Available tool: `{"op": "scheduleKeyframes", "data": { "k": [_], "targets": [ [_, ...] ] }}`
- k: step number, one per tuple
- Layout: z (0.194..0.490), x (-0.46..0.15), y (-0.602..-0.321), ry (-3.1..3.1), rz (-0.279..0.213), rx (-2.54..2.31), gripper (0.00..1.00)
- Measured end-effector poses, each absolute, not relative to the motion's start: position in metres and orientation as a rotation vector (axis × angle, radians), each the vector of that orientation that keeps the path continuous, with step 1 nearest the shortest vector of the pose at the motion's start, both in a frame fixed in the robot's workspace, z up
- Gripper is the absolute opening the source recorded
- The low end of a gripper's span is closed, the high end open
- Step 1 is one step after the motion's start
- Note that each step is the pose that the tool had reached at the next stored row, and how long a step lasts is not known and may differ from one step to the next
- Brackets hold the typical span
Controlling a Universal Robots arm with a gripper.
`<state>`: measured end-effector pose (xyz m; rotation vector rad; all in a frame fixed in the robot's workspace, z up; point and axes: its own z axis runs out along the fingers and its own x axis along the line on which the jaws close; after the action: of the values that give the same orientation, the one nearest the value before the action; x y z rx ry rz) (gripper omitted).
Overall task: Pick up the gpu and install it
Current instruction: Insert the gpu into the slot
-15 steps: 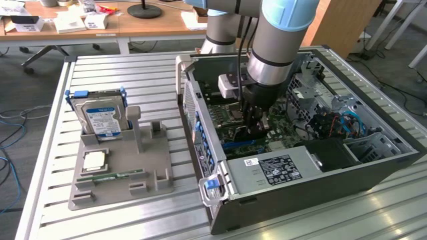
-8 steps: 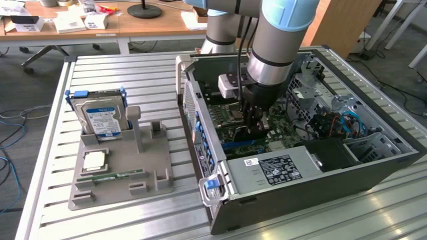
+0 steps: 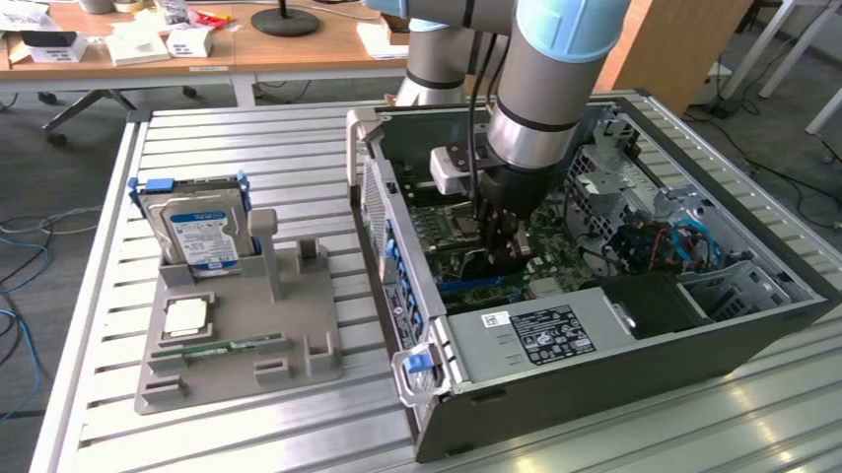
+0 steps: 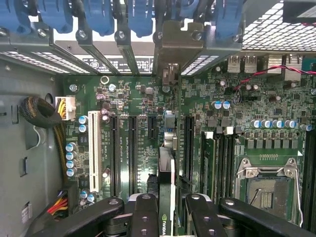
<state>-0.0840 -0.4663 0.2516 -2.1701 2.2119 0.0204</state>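
In the exterior view, the grey arm with pale blue joint covers (image 3: 559, 79) descends steeply into the open dark metal computer case (image 3: 736, 325), which lies on its side on the ribbed aluminium tabletop (image 3: 263, 128). The arm's own bulk hides much of the green motherboard (image 3: 448, 225), and the black gripper (image 3: 507, 241) merges with the dark interior, so the thing between its fingers is hard to make out there. On the exterior view's left, a grey plastic holder tray (image 3: 237, 325) carries a silver hard drive with a blue label (image 3: 200, 232) standing upright, a narrow green RAM stick (image 3: 217, 349) lying flat and a small square silver chip (image 3: 185, 315).

In the wrist view, the camera looks straight down onto the motherboard. The black jointed fingers (image 4: 144, 217) pinch the thin green-and-black gpu card (image 4: 167, 185) edge-on between them; its lower part is cut off at the frame edge, where a logo shows. The card runs in line with the long black expansion slots (image 4: 133, 148), between two of them, its pale metal bracket (image 4: 177, 47) at the case's rear wall among blue plastic latches (image 4: 98, 15). Whether it is fully seated cannot be told.
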Motion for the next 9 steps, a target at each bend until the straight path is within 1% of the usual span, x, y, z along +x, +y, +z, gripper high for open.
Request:
{"op": "scheduleKeyframes", "data": {
  "k": [9],
  "targets": [
    [0.2516, -0.0854, -0.4663, 2.212, 0.020, -2.171, 0.26]
  ]
}}
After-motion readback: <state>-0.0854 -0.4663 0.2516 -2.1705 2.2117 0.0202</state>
